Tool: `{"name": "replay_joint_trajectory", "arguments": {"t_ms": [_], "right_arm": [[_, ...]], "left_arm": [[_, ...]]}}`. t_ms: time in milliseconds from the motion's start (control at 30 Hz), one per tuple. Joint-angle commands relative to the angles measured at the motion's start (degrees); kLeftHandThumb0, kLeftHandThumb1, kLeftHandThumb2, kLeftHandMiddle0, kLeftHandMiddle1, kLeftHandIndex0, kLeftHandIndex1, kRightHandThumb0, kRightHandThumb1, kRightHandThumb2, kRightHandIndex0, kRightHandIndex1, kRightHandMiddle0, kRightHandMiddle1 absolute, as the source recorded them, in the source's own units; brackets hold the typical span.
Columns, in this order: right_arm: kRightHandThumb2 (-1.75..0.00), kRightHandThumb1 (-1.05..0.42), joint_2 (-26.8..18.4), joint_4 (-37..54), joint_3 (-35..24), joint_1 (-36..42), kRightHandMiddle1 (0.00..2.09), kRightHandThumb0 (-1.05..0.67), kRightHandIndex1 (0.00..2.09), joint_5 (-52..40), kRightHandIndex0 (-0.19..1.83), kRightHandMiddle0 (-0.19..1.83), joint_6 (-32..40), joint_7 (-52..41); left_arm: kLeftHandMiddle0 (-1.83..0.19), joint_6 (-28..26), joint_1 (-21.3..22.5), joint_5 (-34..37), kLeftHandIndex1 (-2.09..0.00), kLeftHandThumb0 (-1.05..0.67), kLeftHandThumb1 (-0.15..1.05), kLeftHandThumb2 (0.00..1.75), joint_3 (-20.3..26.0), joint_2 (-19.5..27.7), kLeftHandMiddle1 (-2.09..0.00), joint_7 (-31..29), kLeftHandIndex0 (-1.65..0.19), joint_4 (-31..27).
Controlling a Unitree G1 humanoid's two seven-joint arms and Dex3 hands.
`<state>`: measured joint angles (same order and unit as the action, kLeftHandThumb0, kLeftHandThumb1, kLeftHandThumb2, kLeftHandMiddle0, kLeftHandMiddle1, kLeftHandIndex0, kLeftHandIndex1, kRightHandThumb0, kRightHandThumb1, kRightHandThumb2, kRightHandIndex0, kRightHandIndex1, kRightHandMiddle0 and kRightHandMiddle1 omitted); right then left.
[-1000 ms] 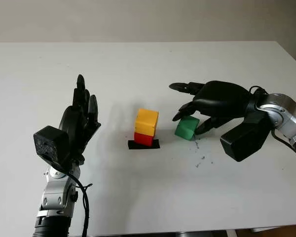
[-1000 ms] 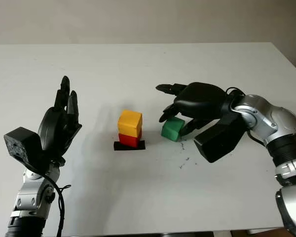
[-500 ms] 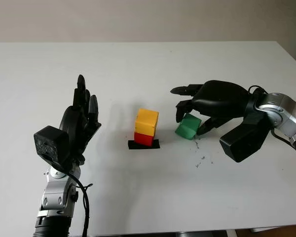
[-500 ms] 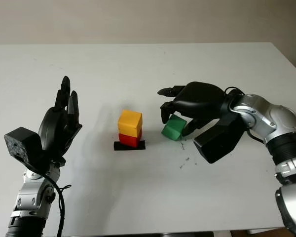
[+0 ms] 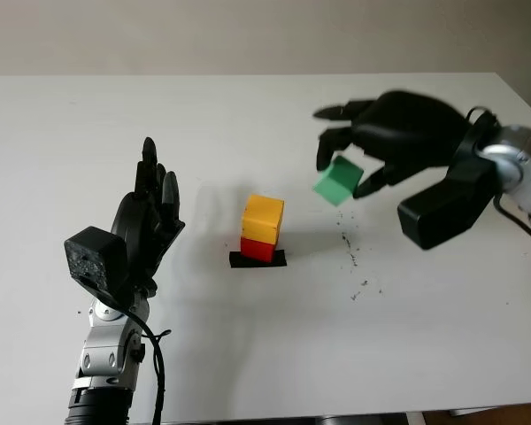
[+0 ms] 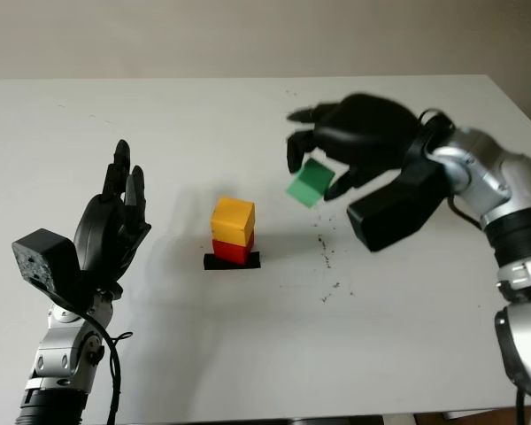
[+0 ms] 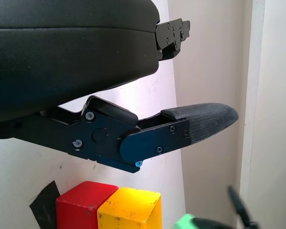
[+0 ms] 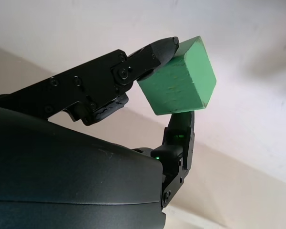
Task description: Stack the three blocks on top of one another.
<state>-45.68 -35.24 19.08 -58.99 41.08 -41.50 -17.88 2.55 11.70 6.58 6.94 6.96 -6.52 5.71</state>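
A yellow block [image 5: 263,218] sits on a red block [image 5: 257,250], which stands on a small black base [image 5: 257,259] near the table's middle. My right hand [image 5: 347,170] is shut on a green block [image 5: 338,180], holding it tilted in the air to the right of and above the stack. In the right wrist view the green block [image 8: 178,84] is pinched between two fingertips [image 8: 163,47]. My left hand [image 5: 149,212] is open, upright to the left of the stack. The left wrist view shows the red block [image 7: 81,211] and yellow block [image 7: 129,208] side by side.
The white table [image 5: 248,124] spreads widely around the stack. Small dark specks [image 5: 354,261] lie on the surface where the green block stood, right of the stack. The table's front edge runs near the picture's bottom.
My right hand closed on the green block and lifted it off the table, up and slightly away. The left hand and the red-yellow stack stayed put.
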Motion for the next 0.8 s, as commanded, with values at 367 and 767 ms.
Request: {"name": "replay_joint_trajectory", "arguments": {"t_ms": [367, 767], "right_arm": [[-0.05, -0.90, 6.19, 6.89, -3.95, -11.94, 1.36, -0.45, 0.07, -17.90, 0.32, 0.49, 16.89, -22.89], [-0.05, -0.93, 10.35, 10.65, -3.15, -14.88, 1.61, -0.50, 0.07, -24.43, 0.34, 0.36, 33.71, -37.94]], "left_arm": [[0.19, -0.38, 0.90, 0.23, 0.00, -0.79, 1.05, 0.67, -0.23, -0.40, 0.00, 0.53, 0.19, -1.19], [0.19, 0.50, 0.01, 0.00, 0.00, -0.79, 1.05, 0.67, -0.29, -0.62, 0.00, 0.71, 0.19, -1.65]]}}
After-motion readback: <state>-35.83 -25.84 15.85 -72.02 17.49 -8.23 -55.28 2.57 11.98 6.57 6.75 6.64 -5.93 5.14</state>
